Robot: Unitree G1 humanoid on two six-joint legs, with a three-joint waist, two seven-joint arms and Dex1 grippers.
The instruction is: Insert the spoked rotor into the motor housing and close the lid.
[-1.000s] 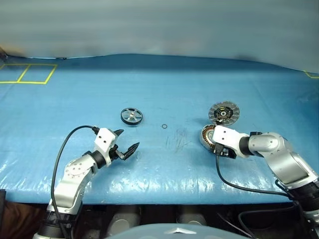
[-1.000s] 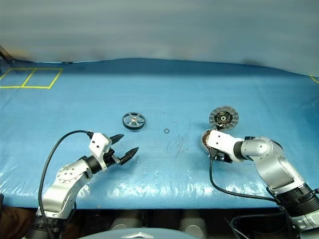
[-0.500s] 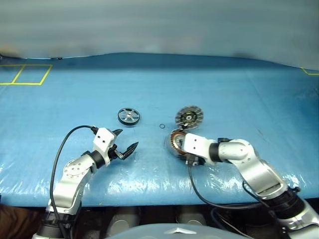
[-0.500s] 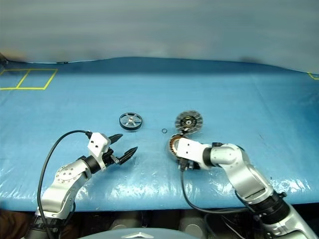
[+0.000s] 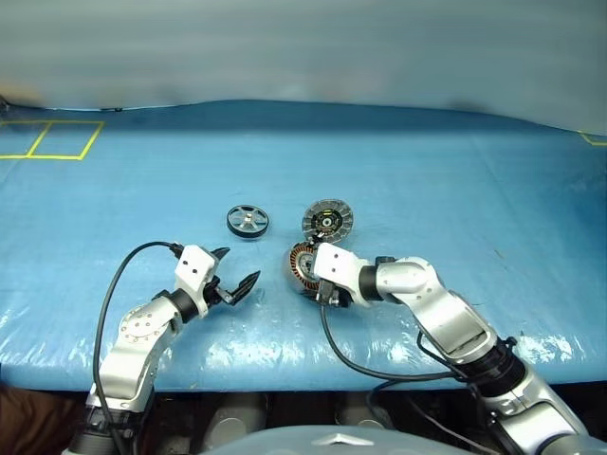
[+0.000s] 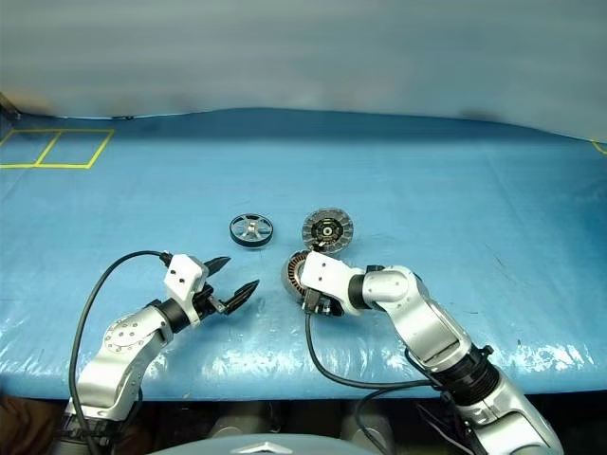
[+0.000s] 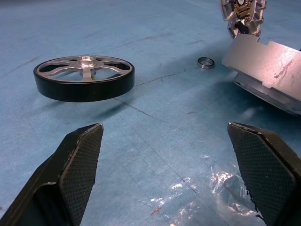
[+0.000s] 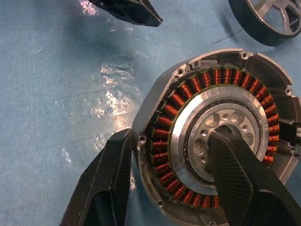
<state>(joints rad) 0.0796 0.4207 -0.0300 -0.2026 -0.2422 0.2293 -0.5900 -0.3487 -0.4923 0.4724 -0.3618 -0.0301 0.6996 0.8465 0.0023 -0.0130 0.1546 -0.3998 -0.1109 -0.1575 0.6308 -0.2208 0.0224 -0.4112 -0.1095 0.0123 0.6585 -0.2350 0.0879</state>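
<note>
Right gripper (image 8: 164, 183) clamps one motor housing (image 8: 221, 136); one spoked rotor (image 5: 248, 221), one lid (image 5: 327, 220).

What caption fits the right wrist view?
Right gripper clamps the motor housing wall, one finger outside, one inside.

Table cover: the glossy blue plastic sheet (image 5: 455, 190) under my arms, marked with yellow tape squares (image 5: 47, 139) at its far left corner.
Rotor: the small spoked wheel (image 7: 84, 78), black outer ring, bright silver spokes and hub.
Housing: the round silver metal cup (image 8: 221, 136), ringed inside with orange-copper windings around a pale silver perforated centre.
Lid: the round silver-grey disc (image 5: 327, 220), fine radial ribs, dark centre.
Loose ring: the tiny silver metal ring (image 7: 205, 62).
My fingers: black, with a fine cross-hatched grip pattern (image 7: 81, 162); wrist casings white and silver.
</note>
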